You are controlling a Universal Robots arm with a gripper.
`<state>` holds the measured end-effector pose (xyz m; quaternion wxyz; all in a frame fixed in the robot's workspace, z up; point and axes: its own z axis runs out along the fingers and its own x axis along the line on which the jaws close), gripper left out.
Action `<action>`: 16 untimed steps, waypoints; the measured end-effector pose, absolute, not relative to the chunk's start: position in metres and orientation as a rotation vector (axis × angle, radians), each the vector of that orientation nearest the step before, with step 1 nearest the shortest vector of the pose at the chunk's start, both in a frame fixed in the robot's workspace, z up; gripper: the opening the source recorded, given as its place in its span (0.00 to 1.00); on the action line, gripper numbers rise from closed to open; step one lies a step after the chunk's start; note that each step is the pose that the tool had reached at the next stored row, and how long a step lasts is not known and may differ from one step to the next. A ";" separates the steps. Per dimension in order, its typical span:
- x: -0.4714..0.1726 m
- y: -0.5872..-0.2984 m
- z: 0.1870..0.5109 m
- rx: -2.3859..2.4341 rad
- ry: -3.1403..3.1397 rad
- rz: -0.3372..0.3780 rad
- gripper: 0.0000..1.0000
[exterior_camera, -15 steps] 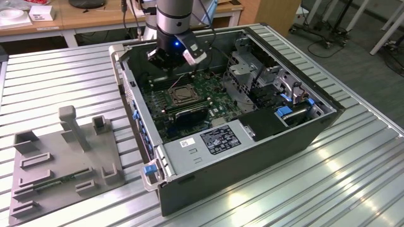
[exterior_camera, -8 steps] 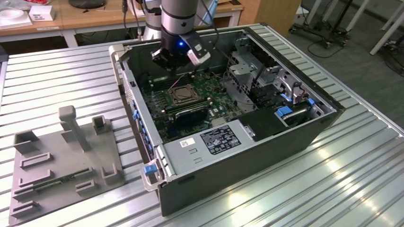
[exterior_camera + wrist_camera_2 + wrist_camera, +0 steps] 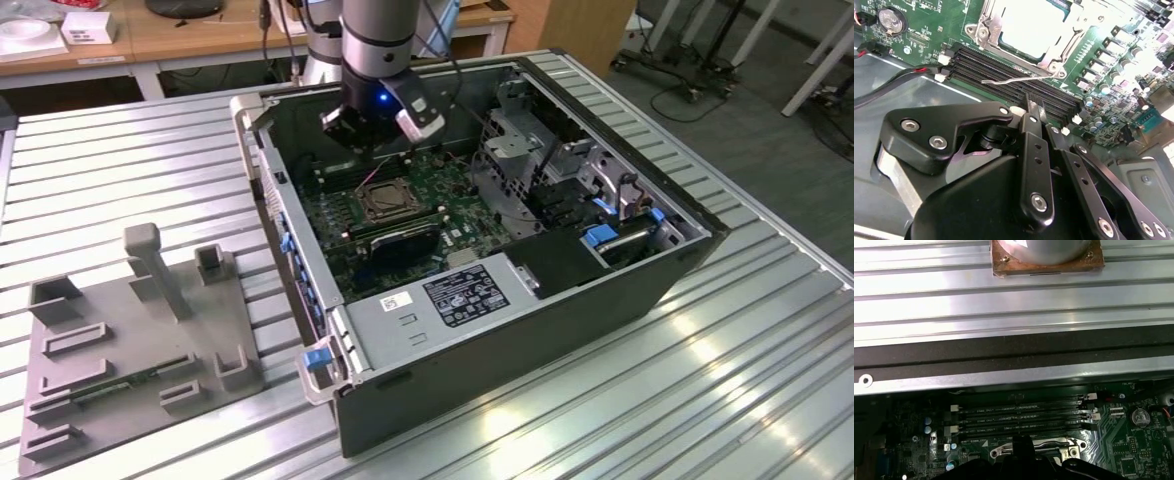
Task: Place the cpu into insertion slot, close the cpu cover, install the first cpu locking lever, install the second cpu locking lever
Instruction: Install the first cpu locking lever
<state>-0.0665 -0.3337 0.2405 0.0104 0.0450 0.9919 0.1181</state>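
Your arm (image 3: 376,35) is showing a silvery-grey tube, a small blue light (image 3: 384,98) is glowing at its wrist, and your claw (image 3: 1040,122) is wearing matte black links studded with silver screws

Green motherboard (image 3: 924,45), silvery cpu cover (image 3: 995,36), pale cpu (image 3: 1029,25), black fingers (image 3: 1031,132), grey ribbed table (image 3: 134,170)

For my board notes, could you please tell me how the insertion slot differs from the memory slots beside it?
The insertion slot is square and framed in silvery metal; the memory slots are long, narrow and black. The insertion slot holds the pale cpu; the memory slots look empty. Both sit on the green motherboard.
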 end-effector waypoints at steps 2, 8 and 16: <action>-0.067 -0.334 0.239 0.140 3.096 0.370 0.11; -0.066 -0.334 0.238 0.141 3.096 0.372 0.11; -0.062 -0.333 0.237 0.141 3.096 0.372 0.11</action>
